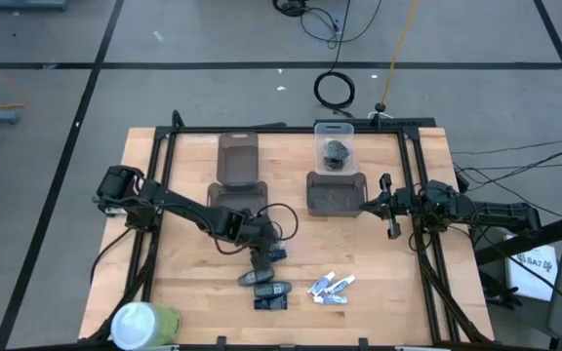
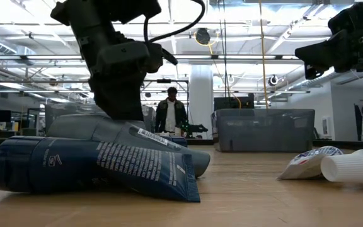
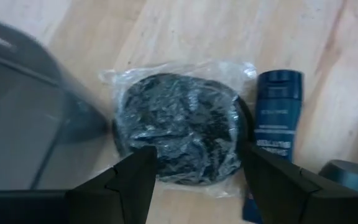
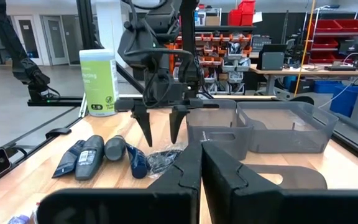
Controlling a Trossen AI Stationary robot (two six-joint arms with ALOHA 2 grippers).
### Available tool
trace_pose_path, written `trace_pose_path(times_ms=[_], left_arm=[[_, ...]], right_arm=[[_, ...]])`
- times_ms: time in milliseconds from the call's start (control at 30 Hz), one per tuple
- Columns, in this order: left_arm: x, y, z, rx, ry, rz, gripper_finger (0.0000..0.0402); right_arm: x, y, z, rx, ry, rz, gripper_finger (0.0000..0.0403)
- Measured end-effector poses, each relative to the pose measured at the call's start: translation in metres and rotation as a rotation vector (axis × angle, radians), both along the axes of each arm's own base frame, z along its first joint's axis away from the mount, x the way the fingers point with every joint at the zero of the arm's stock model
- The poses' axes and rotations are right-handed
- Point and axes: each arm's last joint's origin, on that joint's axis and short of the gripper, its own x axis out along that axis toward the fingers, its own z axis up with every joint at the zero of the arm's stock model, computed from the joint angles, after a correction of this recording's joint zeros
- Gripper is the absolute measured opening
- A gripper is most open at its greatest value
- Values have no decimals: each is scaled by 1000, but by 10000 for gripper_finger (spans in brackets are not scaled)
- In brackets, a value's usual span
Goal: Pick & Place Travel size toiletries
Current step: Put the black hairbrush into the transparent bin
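While the left end effector (image 4: 160, 127) hung spread above the bagged dark lump (image 3: 178, 129), we judged its crinkly wrap could slip; the right end effector (image 1: 391, 207) waited pressed together.

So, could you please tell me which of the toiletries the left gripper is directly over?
The left gripper hangs open over the clear-wrapped dark grey lump; the dark blue tube lies beside it.

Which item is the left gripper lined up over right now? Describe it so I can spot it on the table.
Start at the left grey bin near the middle of the wooden table; just in front of it the left gripper hangs open above the toiletries. Under it lies the dark scrunched lump in a clear plastic bag. Unlike the smooth dark blue tube beside it, it is roundish, crinkled and wrapped in clear film.
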Motion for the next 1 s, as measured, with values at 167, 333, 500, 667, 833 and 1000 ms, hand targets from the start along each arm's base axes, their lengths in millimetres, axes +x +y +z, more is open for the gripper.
trace_pose_path(times_ms=[167, 333, 500, 667, 833, 1000], left_arm=[[0, 1, 0, 31, -8, 11, 234], [0, 2, 0, 39, -12, 30, 234], [1, 1, -3, 65, -13, 52, 234], [1, -2, -7, 80, -2, 48, 234], [3, -5, -17, 83, 24, 28, 234], [5, -10, -29, 59, 47, 21, 234]], right_arm=[[0, 0, 0, 0, 1, 0, 4], [0, 0, 0, 0, 1, 0, 4], [0, 0, 0, 0, 1, 0, 4], [0, 0, 0, 0, 1, 0, 4], [0, 0, 0, 0, 0, 0, 4], [0, 0, 0, 1, 5, 0, 4]])
